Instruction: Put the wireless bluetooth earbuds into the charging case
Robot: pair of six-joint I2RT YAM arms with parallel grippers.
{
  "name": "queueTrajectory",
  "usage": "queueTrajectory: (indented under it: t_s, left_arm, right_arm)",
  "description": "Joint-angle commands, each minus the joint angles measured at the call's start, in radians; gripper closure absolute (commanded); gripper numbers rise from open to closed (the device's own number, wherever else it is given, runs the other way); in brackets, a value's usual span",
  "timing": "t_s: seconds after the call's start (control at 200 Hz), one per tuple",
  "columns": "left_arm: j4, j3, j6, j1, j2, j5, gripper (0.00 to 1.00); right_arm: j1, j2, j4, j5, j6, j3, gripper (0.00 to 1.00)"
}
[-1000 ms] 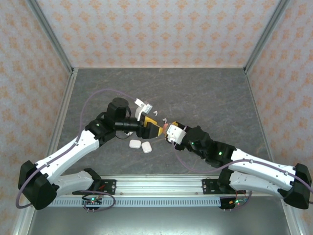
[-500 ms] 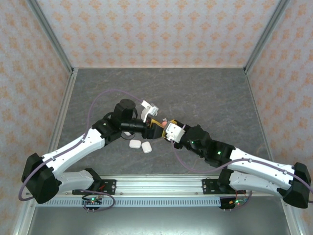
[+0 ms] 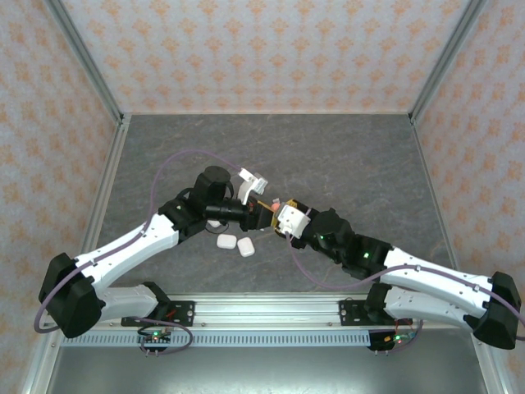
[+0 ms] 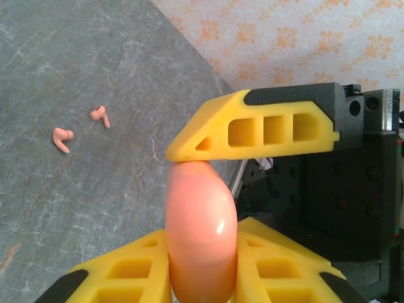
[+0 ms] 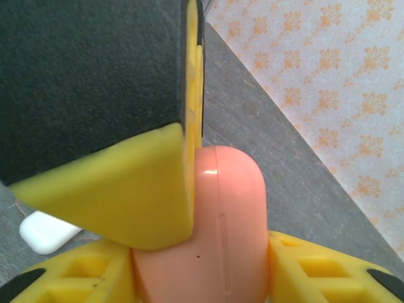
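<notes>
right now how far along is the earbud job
Done: nothing seated that I can see. In hand: left claw pinches the shut coral case, right claw on it too. Left: two coral earbuds lie loose on the table; open case, seat them.

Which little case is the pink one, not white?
The coral-pink case, pinched in the left gripper. The white cases lie loose on the table.

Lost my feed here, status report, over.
Left gripper shut on coral case. Right gripper flanks it, grip unclear. Two coral earbuds loose on table. Nothing blocking.
</notes>
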Motion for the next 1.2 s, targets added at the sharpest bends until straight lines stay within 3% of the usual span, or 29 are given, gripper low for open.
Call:
queueTrajectory:
  t_s: [0.0,0.275,0.375,0.495,0.641,0.881,1.196]
  left_arm:
    - [0.003,0.032,0.019,-0.008,-0.005,-0.037,0.8]
    - [0.151,-0.046,0.054,-0.01,-0.08,-0.145,0.97]
    - [0.263,-0.11,0.112,-0.015,-0.138,-0.176,1.0]
    - [0.314,-0.153,0.223,-0.022,-0.199,-0.188,1.0]
    - [0.31,-0.163,0.336,-0.03,-0.238,-0.135,1.0]
    - [0.297,-0.155,0.387,-0.049,-0.255,-0.127,1.0]
    - [0.259,-0.128,0.417,-0.054,-0.231,-0.111,1.0]
  right_arm:
    - [-0.023,-0.022,-0.043,-0.024,0.054,0.055,0.45]
    - [-0.155,-0.196,-0.196,-0.28,0.223,0.019,0.06]
    - [-0.225,-0.265,-0.188,-0.442,0.314,0.0,0.0]
    - [-0.321,-0.308,-0.121,-0.604,0.434,-0.022,0.01]
    - [-0.385,-0.281,-0.013,-0.717,0.542,-0.025,0.0]
    - [-0.386,-0.163,0.083,-0.771,0.564,0.02,0.09]
    - [-0.388,-0.117,0.153,-0.734,0.555,0.052,0.25]
